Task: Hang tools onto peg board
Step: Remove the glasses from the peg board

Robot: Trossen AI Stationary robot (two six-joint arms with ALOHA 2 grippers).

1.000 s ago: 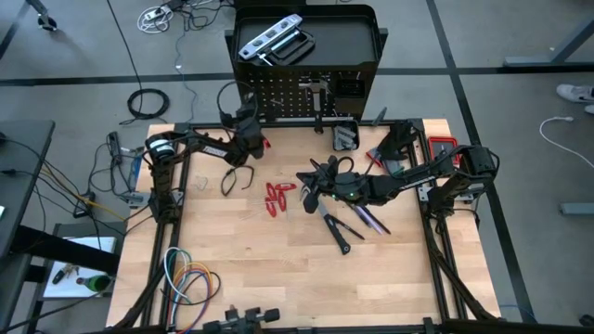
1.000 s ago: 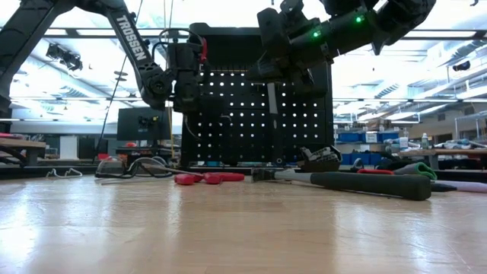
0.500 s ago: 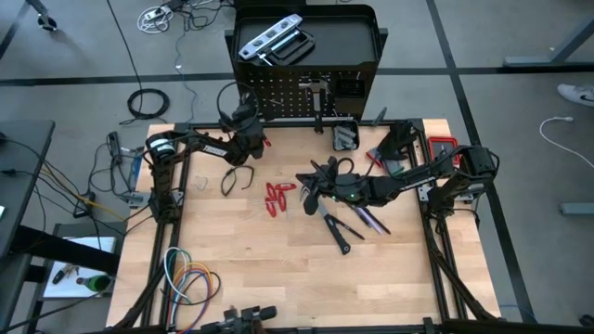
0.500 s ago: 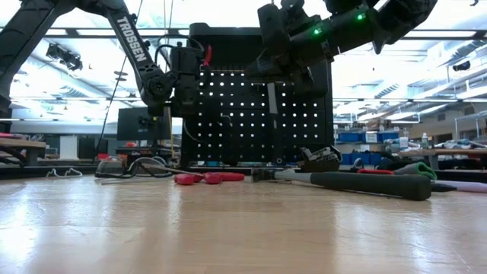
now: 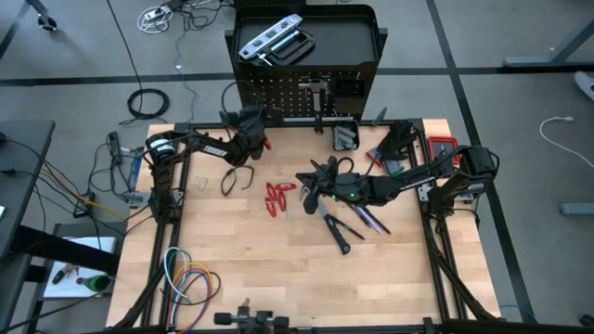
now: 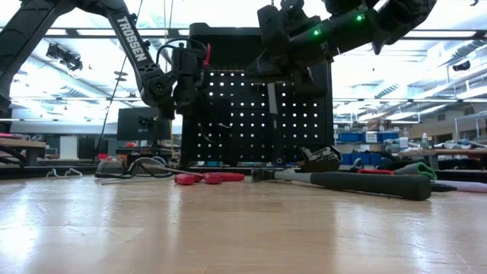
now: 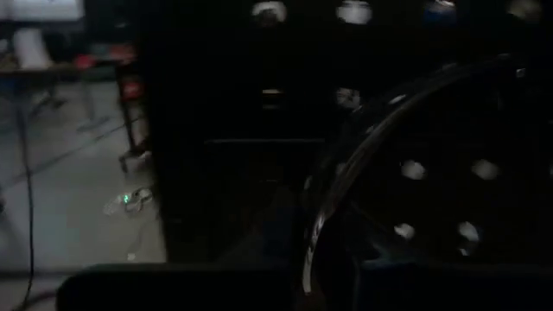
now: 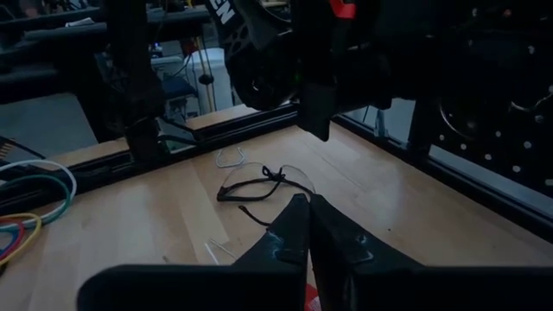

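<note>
The black peg board (image 5: 283, 102) stands upright at the table's far edge, and a silver tool (image 6: 272, 103) hangs on its face. My left gripper (image 5: 252, 125) is up against the board's left part, shut on a dark tool with a curved rim (image 7: 346, 155). My right gripper (image 5: 311, 188) hovers shut and empty over the table's middle. Red-handled hex keys, a black-handled tool (image 5: 339, 232) and thin screwdrivers (image 5: 371, 220) lie flat on the wood. A silver level (image 5: 269, 37) lies on the stand's top tray. My left gripper is shut on the lower end of the dark curved tool (image 7: 315, 255); darkness hides how the fingers meet it. The fingers point level at the peg board's left part. The tool is lifted clear of the table, and its rim arcs in front of the board's holes.
Clear safety glasses (image 8: 259, 181) lie on the table near the left arm. A small black box of tools (image 5: 345, 136) and a red item (image 5: 441, 144) sit at the far right. Coiled coloured cables (image 5: 186, 278) lie at the near left corner. The table's near half is bare wood.
My left gripper has stayed at the peg board and turned at the wrist, swinging its fingers a little toward the table's right along the board. The dark tool has turned with it.
</note>
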